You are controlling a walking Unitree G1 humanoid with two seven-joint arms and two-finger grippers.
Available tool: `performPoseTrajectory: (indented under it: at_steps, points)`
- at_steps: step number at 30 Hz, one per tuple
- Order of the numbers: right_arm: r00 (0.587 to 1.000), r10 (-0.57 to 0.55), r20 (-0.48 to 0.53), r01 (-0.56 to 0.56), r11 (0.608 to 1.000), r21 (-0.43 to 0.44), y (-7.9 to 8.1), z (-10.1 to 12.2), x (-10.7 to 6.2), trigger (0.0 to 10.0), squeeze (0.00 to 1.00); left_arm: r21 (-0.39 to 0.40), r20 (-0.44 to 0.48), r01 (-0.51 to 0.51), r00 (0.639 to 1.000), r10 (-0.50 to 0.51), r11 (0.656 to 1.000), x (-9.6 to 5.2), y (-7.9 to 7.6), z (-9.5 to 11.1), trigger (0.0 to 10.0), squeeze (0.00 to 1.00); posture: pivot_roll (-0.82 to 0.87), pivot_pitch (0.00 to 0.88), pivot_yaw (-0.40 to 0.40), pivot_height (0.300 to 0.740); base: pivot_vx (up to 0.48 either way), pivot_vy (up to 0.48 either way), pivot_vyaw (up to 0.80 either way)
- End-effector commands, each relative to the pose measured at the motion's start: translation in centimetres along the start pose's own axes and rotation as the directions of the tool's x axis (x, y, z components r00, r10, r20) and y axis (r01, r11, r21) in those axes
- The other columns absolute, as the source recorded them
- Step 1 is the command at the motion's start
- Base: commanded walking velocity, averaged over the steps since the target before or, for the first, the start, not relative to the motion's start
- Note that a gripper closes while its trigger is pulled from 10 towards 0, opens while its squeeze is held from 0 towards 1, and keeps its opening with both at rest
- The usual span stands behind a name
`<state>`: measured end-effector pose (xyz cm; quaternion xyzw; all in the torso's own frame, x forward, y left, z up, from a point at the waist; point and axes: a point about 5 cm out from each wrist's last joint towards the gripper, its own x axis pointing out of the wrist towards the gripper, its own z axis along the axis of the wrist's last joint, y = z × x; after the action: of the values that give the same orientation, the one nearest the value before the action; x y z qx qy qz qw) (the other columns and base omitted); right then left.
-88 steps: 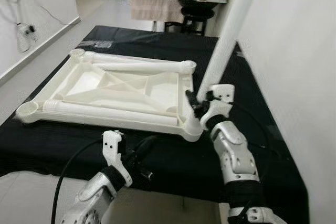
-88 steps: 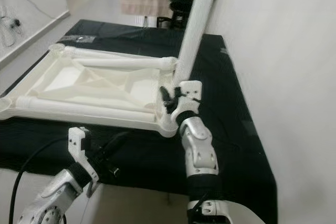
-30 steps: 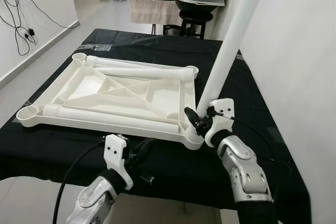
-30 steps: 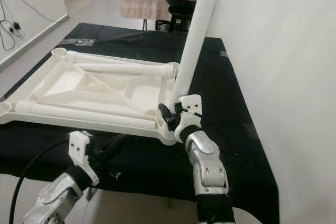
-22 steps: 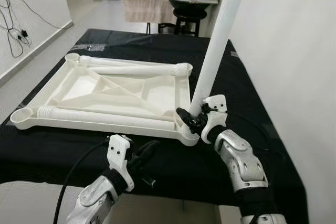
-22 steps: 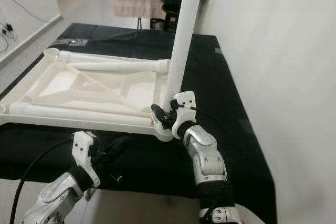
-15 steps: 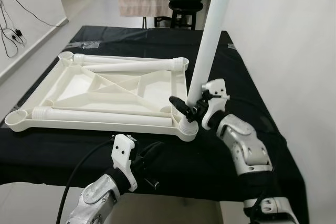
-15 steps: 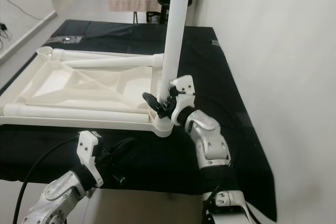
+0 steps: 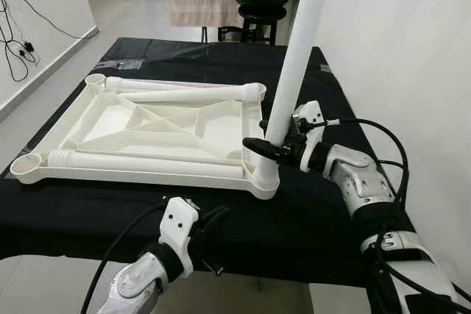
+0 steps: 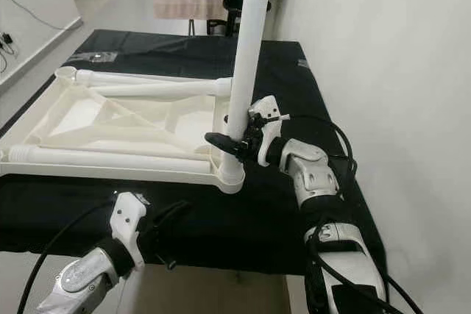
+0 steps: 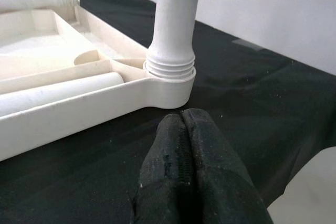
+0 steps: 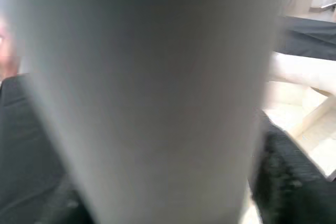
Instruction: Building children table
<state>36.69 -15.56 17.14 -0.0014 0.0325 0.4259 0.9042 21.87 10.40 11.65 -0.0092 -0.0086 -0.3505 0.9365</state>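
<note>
Right hand [image 9: 274,148] gripping table leg [image 9: 294,64] (upright), corner socket [image 9: 266,180]

Head eyes look down at the tabletop [image 9: 147,174]; both wrist views closely share its standing leg [image 11: 173,30]

tabletop [image 9: 44,170] on table [image 9: 309,218], leg [image 9: 294,71] upright in corner socket [image 9: 265,182]

Two arms in silver metal shells with black joints. Right arm [image 9: 358,182]: white plastic bracket at the wrist, black cables looping along its 3 o'clock side. Left arm [image 9: 140,281]: white wrist bracket, black cable trailing toward 7 o'clock. Long black fingers [image 11: 190,177], matte, rounded tips.
</note>
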Motion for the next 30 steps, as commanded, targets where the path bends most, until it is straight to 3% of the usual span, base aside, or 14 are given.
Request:
performPoseTrajectory:
  at_steps: [1,5,10,12,13,14,15,16,17,18,20,21,29,30]
  points:
    - [0.999,-0.018,-0.033,0.019,1.000,0.018,0.1,-1.3,-0.1,0.0,0.00,0.013,-0.011,-0.005,1.000,0.006,1.000,-0.3,-0.1,-0.2,10.0,0.00,0.07,0.005,-0.067,0.740,0.000,0.000,0.00]
    - [0.998,-0.033,-0.060,0.035,0.999,0.028,0.2,-2.4,-0.5,0.0,0.00,0.005,-0.002,-0.019,1.000,0.019,1.000,-0.3,-0.1,-0.2,10.0,0.00,0.07,0.006,-0.067,0.740,0.000,0.000,0.00]
    - [0.979,-0.178,-0.100,0.180,0.984,0.012,-0.9,-3.6,-2.5,0.0,0.00,-0.028,0.013,-0.020,1.000,0.021,0.999,-0.3,0.0,-0.4,10.0,0.00,0.06,0.014,-0.082,0.740,0.000,0.000,0.00]
    - [0.962,-0.240,-0.129,0.242,0.970,0.005,-0.4,-4.5,-3.1,0.0,0.00,-0.039,0.017,-0.022,1.000,0.023,0.999,-0.4,0.0,-0.4,10.0,0.00,0.05,0.016,-0.087,0.740,0.000,0.000,0.00]
    - [0.876,-0.461,-0.139,0.465,0.885,-0.009,-0.8,-4.9,-3.5,0.0,0.00,-0.043,0.020,-0.023,1.000,0.024,0.999,-0.5,0.0,-0.5,10.0,0.00,0.05,0.018,-0.086,0.740,0.000,0.000,0.00]
    - [0.876,-0.461,-0.139,0.465,0.885,-0.009,-0.8,-4.9,-3.5,0.0,0.00,-0.043,0.020,-0.023,1.000,0.024,0.999,-0.5,0.0,-0.5,10.0,0.00,0.05,0.018,-0.086,0.740,0.000,0.000,0.00]
    - [0.736,-0.661,-0.149,0.667,0.745,-0.010,-1.2,-5.3,-4.4,0.0,0.00,-0.046,0.021,-0.023,1.000,0.024,0.999,-0.5,0.1,-0.5,10.0,0.00,0.05,0.018,-0.086,0.740,0.000,0.000,0.00]
    - [0.681,-0.717,-0.149,0.728,0.685,0.030,0.2,-5.9,-4.6,0.0,0.00,-0.047,0.022,-0.022,0.999,0.023,0.999,-0.6,0.0,-0.5,10.0,0.00,0.05,0.025,-0.087,0.740,0.000,0.000,0.00]
    - [0.673,-0.726,-0.141,0.737,0.675,0.037,2.0,-6.0,-4.4,0.0,0.00,-0.048,0.022,-0.021,1.000,0.023,0.999,-0.6,0.1,-0.5,10.0,0.00,0.05,0.026,-0.082,0.740,0.000,0.000,0.00]
    - [0.701,-0.701,-0.128,0.711,0.702,0.044,3.2,-6.0,-4.1,0.0,0.00,-0.048,0.022,-0.021,1.000,0.022,0.999,-0.7,0.1,-0.5,10.0,0.00,0.04,0.026,-0.078,0.740,0.000,0.000,0.00]
    - [0.701,-0.701,-0.128,0.711,0.702,0.044,3.2,-6.0,-4.1,0.0,0.00,-0.048,0.022,-0.021,1.000,0.022,0.999,-0.7,0.1,-0.5,10.0,0.00,0.04,0.026,-0.078,0.740,0.000,0.000,0.00]
    - [0.759,-0.641,-0.116,0.649,0.760,0.044,4.0,-5.8,-2.5,0.0,0.00,-0.053,0.023,-0.019,1.000,0.020,0.998,-0.7,0.1,-0.5,10.0,0.00,0.05,0.020,-0.082,0.740,0.000,0.000,0.00]
    - [0.786,-0.609,-0.109,0.614,0.789,0.019,3.5,-4.9,-0.4,0.0,0.00,-0.062,0.027,-0.030,0.999,0.032,0.998,-0.6,0.2,-0.6,10.0,0.00,0.05,0.024,-0.075,0.740,0.000,0.000,0.00]
    - [0.809,-0.579,-0.101,0.584,0.811,0.027,3.5,-4.5,0.1,10.0,0.00,-0.064,0.029,-0.032,0.999,0.034,0.997,-0.6,0.2,-0.5,10.0,0.00,0.05,0.028,-0.071,0.740,0.000,0.000,0.00]
